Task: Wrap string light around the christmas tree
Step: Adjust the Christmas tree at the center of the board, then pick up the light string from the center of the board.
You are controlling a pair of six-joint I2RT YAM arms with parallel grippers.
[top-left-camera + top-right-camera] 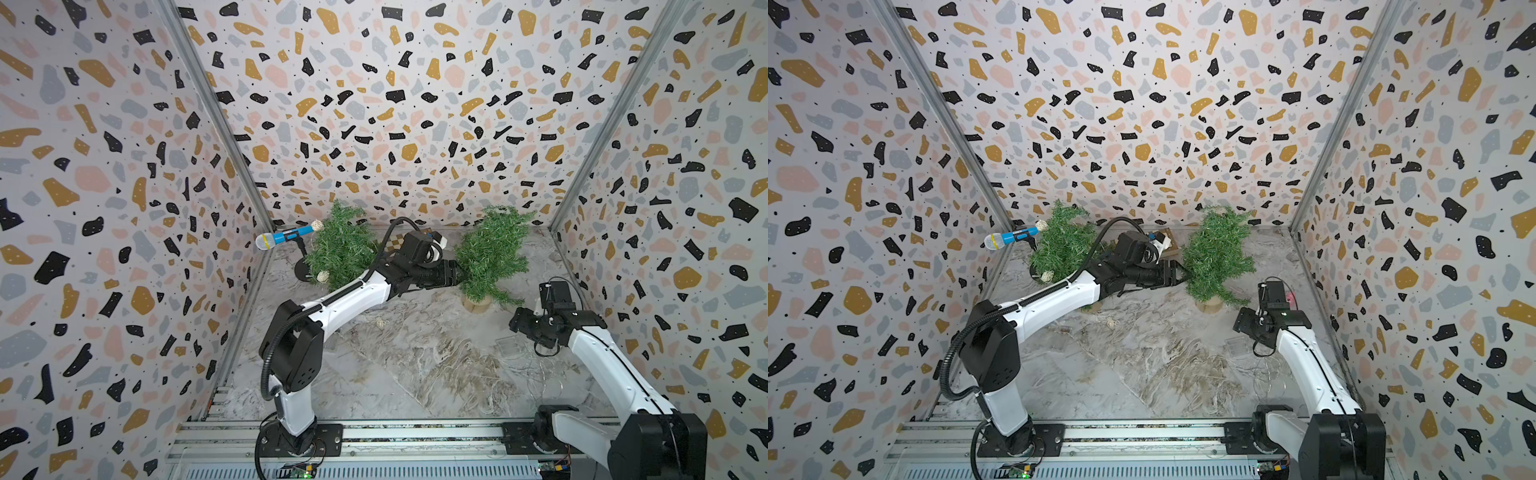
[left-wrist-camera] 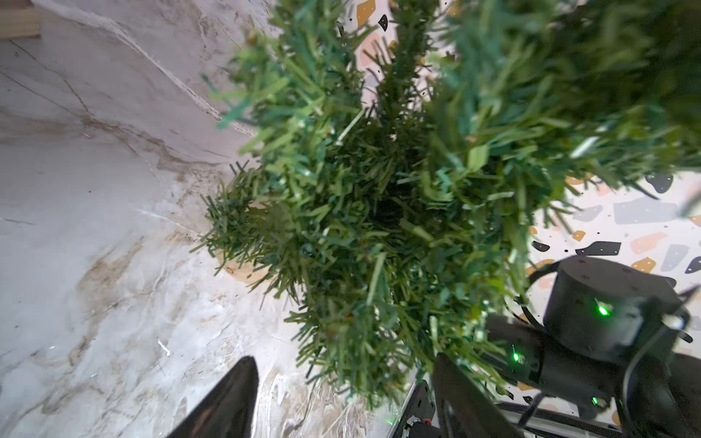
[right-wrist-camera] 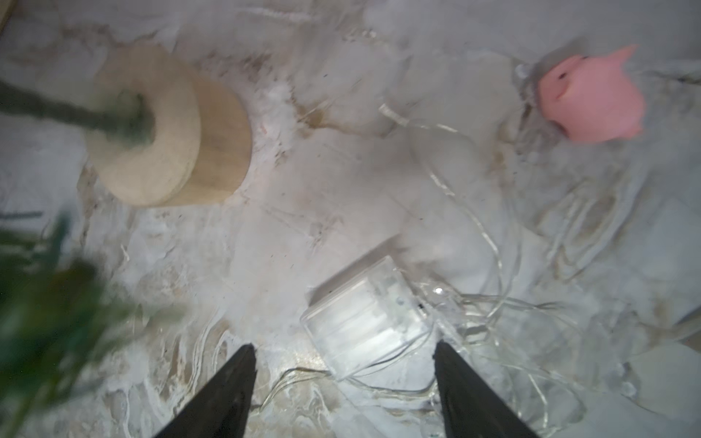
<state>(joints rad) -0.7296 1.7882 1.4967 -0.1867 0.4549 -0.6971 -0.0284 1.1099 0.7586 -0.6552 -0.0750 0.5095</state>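
Clear-wire string light (image 3: 493, 299): a loose tangle on the marble table (image 1: 415, 374), at lower right of centre in both top views. It is joined to a clear battery box (image 3: 364, 322) near the foot of the christmas tree (image 1: 490, 253).
Right gripper (image 3: 343, 345): jaws wide apart and holding nothing. It hangs over the battery box, which lies between and just ahead of the fingertips.
Left gripper (image 1: 1177, 276): jaws apart and empty, tips at the tree's left edge. Branches reach between the fingers in the wrist view.
Christmas tree: upright on a round wooden base (image 3: 170, 129), right of centre toward the back wall.
Surroundings: a second tree (image 1: 340, 249) and a blue toy microphone (image 1: 286, 239) stand at centre left. A pink object (image 3: 591, 98) lies beside the wire.
Hard to make out: the wire nearly vanishes against the marble in both top views, and the pink object is blurred.
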